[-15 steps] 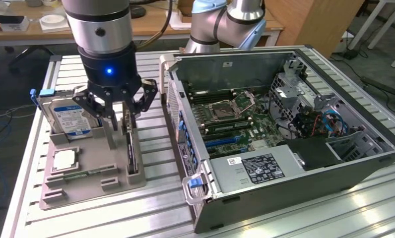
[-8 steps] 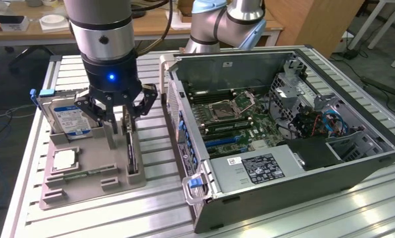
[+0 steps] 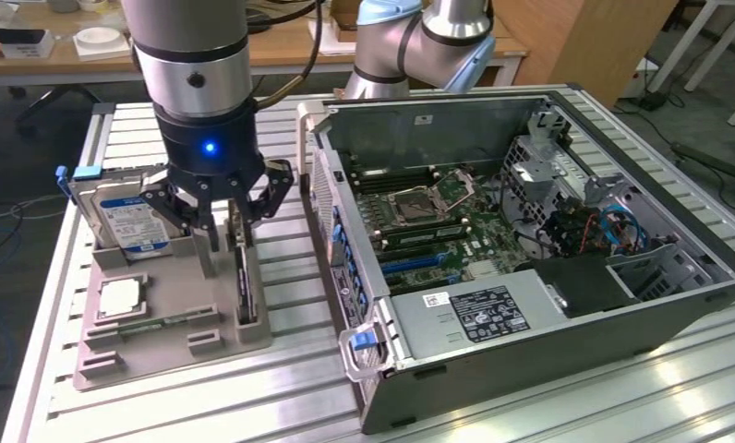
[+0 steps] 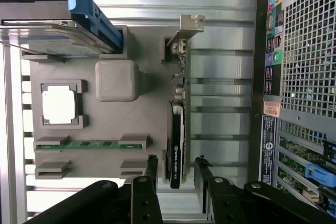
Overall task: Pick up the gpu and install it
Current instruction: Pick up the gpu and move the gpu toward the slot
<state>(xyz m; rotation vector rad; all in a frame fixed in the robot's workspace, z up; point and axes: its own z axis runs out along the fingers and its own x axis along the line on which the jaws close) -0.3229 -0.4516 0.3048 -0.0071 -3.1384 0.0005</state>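
Tray (image 3: 146, 355), grey, sits on the slatted table (image 3: 306, 397) at the exterior view's left. Leftmost on it is a silver hard drive (image 3: 121, 217) with a blue-white label, standing on edge in its slot at upper left of the tray. Lower in frame, a square processor chip (image 3: 119, 295) lies flat in its pocket, with a green memory stick (image 3: 158, 323) in a groove just beside it.

Next right is the gripper (image 3: 232, 217), hanging over the tray's right edge with a blue light lit on its body. Claw is part open and holds nothing. The fingers (image 4: 152, 169) straddle the gpu (image 4: 177, 129), one each side, and the wrist view shows a gap on both sides, so no contact.

The gpu is in the tray, not installed. It stands on its long edge in the slot along the tray's right side, black face with green logo, silver bracket (image 4: 186, 27) at the hard-drive end.

Right half of frame: the open PC case (image 3: 663, 286) lies on its side just beside the tray, motherboard (image 3: 448, 226) exposed.
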